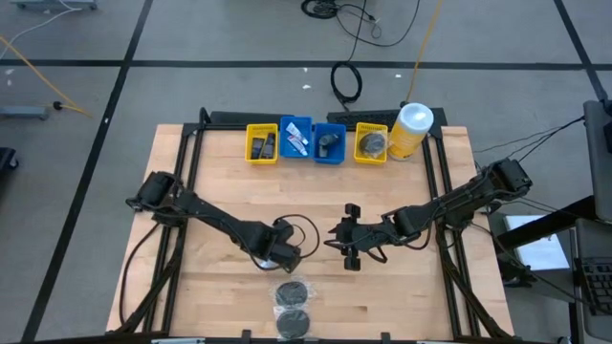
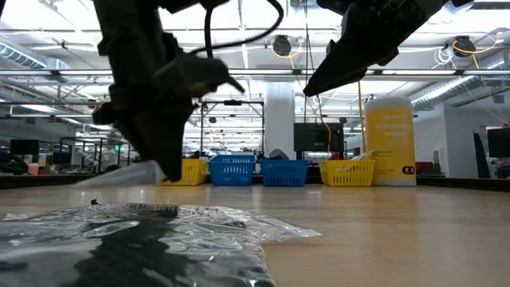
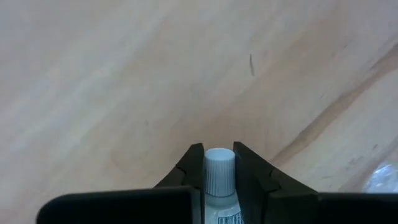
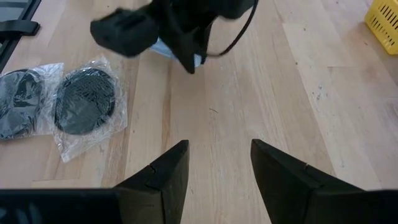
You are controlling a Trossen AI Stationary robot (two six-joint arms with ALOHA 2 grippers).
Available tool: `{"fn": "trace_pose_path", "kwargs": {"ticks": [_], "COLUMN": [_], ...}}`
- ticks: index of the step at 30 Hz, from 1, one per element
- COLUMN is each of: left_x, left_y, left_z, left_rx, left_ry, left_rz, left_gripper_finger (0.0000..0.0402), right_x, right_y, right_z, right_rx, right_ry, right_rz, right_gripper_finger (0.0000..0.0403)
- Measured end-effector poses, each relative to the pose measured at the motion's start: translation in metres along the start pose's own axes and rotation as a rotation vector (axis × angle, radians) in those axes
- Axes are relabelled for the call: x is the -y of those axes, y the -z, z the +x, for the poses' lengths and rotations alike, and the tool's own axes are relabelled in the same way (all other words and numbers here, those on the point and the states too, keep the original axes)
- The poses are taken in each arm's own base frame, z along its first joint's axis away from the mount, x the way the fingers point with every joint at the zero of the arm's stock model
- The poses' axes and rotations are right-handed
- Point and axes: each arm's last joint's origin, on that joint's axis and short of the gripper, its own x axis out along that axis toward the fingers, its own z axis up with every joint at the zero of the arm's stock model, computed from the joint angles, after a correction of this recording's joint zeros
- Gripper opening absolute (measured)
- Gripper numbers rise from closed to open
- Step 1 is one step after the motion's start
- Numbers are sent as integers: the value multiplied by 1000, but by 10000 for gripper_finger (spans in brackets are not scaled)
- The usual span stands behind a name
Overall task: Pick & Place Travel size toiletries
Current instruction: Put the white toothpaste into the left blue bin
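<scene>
My left gripper (image 1: 287, 256) is shut on a thin white tube with a ribbed pale cap (image 3: 219, 169), near the table's middle. The low view shows this gripper (image 2: 163, 163) with the tube's pale body (image 2: 127, 174) sticking out sideways. My right gripper (image 1: 337, 237) is open just to its right and faces it, holding nothing (image 4: 217, 165). Two dark grey round mesh puffs in clear bags (image 1: 292, 291) (image 1: 294, 322) lie flat by the near edge, also seen in the right wrist view (image 4: 84, 99). Other small toiletries sit in the bins at the far edge. My left gripper pinches the white tube between its two fingers (image 3: 194, 168) by the cap (image 3: 219, 180), and the cap end sits about level with the fingertips. The fingers lie across the tube and point down at the table. In the low view the tube looks held just above the wood.
A row of bins stands at the far edge: yellow (image 1: 261, 143), blue (image 1: 295, 137), blue (image 1: 329, 143), yellow (image 1: 371, 143), with a tall yellow canister with a white lid (image 1: 411, 129) to their right. Bare wood (image 1: 220, 182) lies between the arms and the bins.
</scene>
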Motion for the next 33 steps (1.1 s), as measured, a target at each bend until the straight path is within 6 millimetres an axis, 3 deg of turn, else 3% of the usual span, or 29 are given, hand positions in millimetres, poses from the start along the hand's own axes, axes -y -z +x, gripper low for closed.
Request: {"fn": "trace_pose_path", "kwargs": {"ticks": [7, 13, 18, 33], "left_x": [-16, -41, -62, -102], "left_y": [-18, -46, -70, -154], "left_z": [-34, -71, -91, -93], "left_rx": [146, 346, 460, 710], "left_ry": [-31, -77, -115, -194], "left_rz": [-8, -6, -19, 2], "left_gripper_finger": [45, 43, 43, 43], "right_x": [0, 0, 0, 0], "right_y": [0, 0, 0, 0], "right_z": [0, 0, 0, 0], "right_rx": [0, 1, 1, 1], "right_ry": [0, 0, 0, 0], "right_rz": [0, 0, 1, 1], "right_gripper_finger": [164, 164, 164, 164]}}
